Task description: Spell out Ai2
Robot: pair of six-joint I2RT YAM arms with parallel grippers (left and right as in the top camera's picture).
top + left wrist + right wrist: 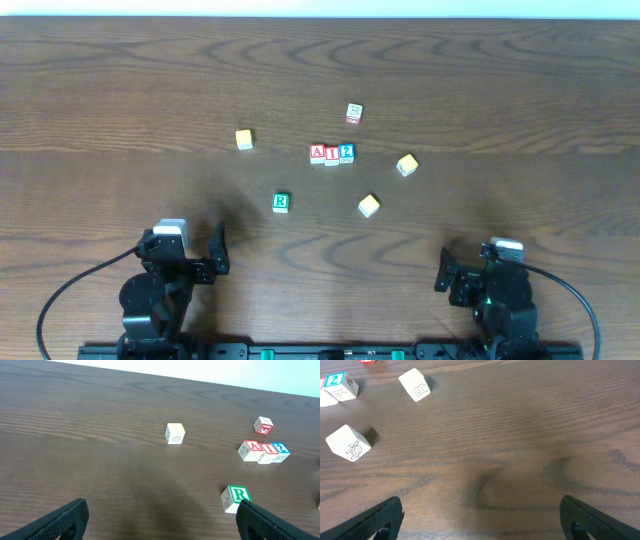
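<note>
The A cube [318,152], the I cube [332,153] and the 2 cube [346,152] stand side by side in a touching row at the table's middle, reading A, I, 2 from left to right. The left wrist view shows the same row: A [255,446], I [269,449], 2 [281,448]. In the right wrist view the 2 cube [339,384] sits at the top left corner. My left gripper [185,248] [160,522] is open and empty near the front left edge. My right gripper [480,268] [480,520] is open and empty at the front right.
A green R cube [281,202] [236,496] lies in front of the row, close to my left gripper's right finger. Three yellow cubes lie scattered: one [244,139] left, one [406,164] right, one [369,205] front right. A red-and-white cube [354,112] sits behind the row.
</note>
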